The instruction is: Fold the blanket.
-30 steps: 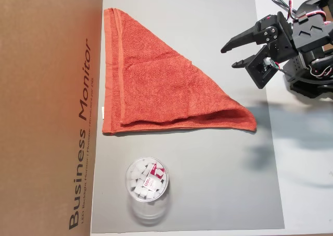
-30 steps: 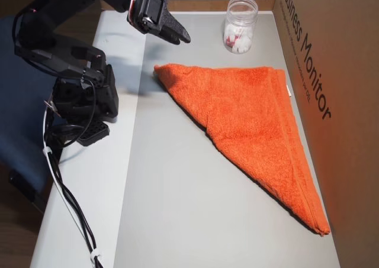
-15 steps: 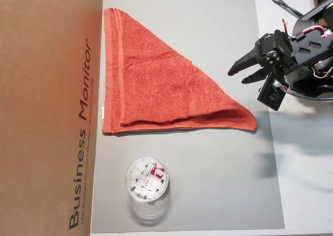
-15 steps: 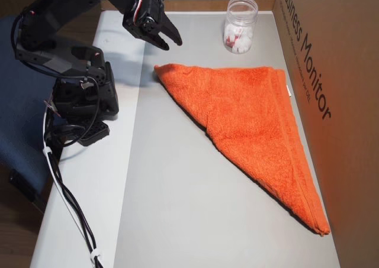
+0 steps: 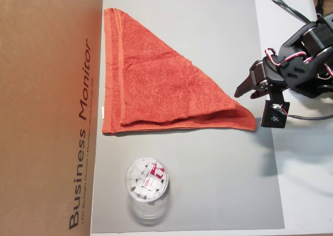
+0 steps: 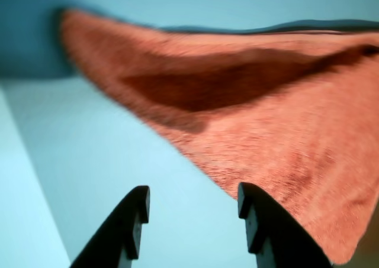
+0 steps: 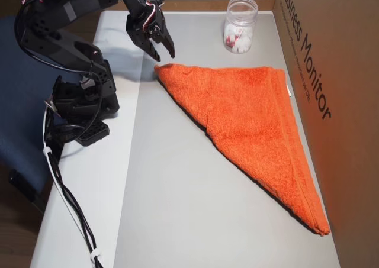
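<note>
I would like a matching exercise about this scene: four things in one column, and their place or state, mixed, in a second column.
1. blanket
2. cup
3. hand
4. box

a. open, empty, near the blanket's pointed corner
b. brown, printed "Business Monitor"
c. folded into a triangle on the grey mat
d. clear, with white pieces inside

Pairs: 1-c, 2-d, 3-a, 4-b

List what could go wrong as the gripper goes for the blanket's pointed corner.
The open gripper hovers just off the blanket corner, which has two stacked layers; it may pinch only the top one and undo the triangle. Dragging the cloth could also sweep it into the clear cup nearby and tip it.
</note>
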`<move>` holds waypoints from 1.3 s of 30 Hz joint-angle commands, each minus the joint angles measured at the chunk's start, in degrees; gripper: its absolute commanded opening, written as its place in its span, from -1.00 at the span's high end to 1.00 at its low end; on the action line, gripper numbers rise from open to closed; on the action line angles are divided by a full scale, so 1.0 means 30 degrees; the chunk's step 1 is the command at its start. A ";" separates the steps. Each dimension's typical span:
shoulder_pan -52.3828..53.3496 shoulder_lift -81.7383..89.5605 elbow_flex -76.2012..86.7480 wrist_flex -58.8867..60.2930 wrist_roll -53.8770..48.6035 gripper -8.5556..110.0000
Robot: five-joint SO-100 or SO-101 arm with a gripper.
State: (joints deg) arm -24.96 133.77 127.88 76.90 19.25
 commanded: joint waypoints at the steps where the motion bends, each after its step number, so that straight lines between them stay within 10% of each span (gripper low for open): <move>1: 0.0205 -0.0352 -0.0410 0.1055 -0.1582 0.61; 39: -0.0469 -0.7500 0.0879 -0.5420 -0.2139 0.61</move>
State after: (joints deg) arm -25.93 111.62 130.43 63.11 13.27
